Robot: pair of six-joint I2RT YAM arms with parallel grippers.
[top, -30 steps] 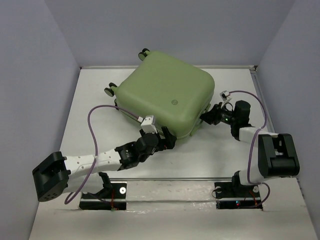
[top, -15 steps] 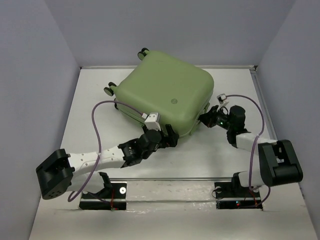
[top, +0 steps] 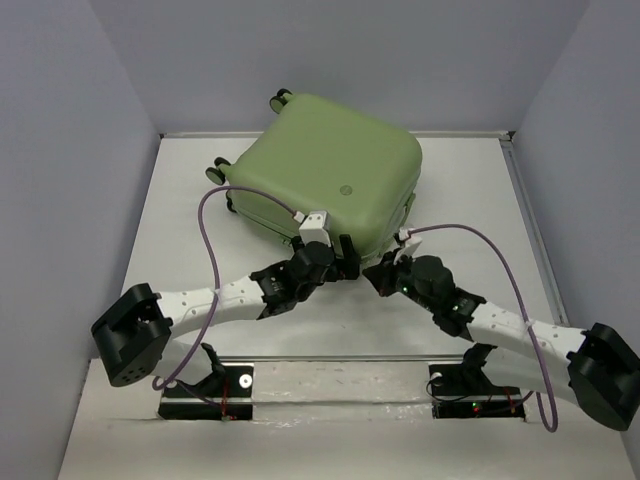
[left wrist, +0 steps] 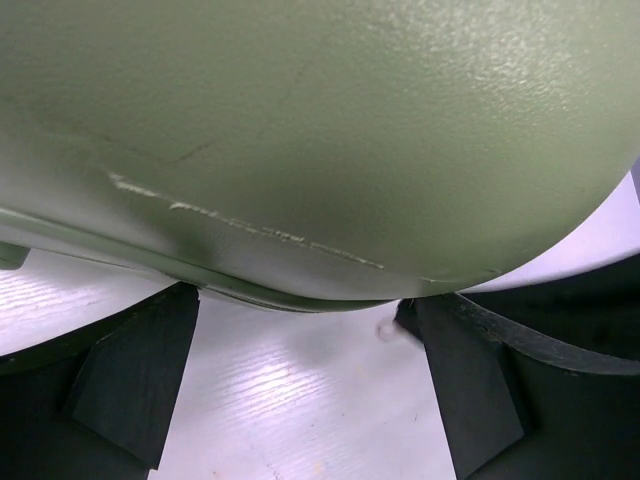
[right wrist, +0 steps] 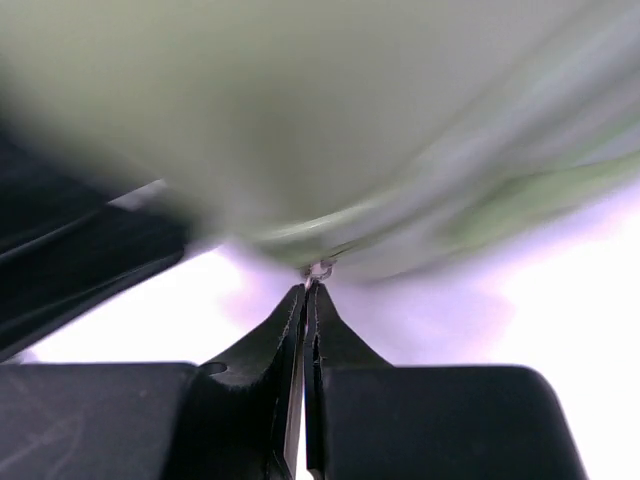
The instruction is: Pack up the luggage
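Ahead of your left gripper [left wrist: 298,310], the luggage [left wrist: 330,130] shows a smooth hard plastic shell with a soft, satin sheen, broken by a few pale scuff lines just above its moulded rim. The fingers [left wrist: 140,380] on either side of that rim are matt black plastic, with dull flat faces. Beneath them the table [left wrist: 300,410] is white and faintly grained, with a low gloss where the light falls. At the tips of your right gripper [right wrist: 310,290], matt black fingers [right wrist: 250,400] pinch a small ring [right wrist: 320,270], bright and metal-looking; the shell beyond is blurred. Behind both wrists, the purple cables [top: 205,215] have a smooth sheath.
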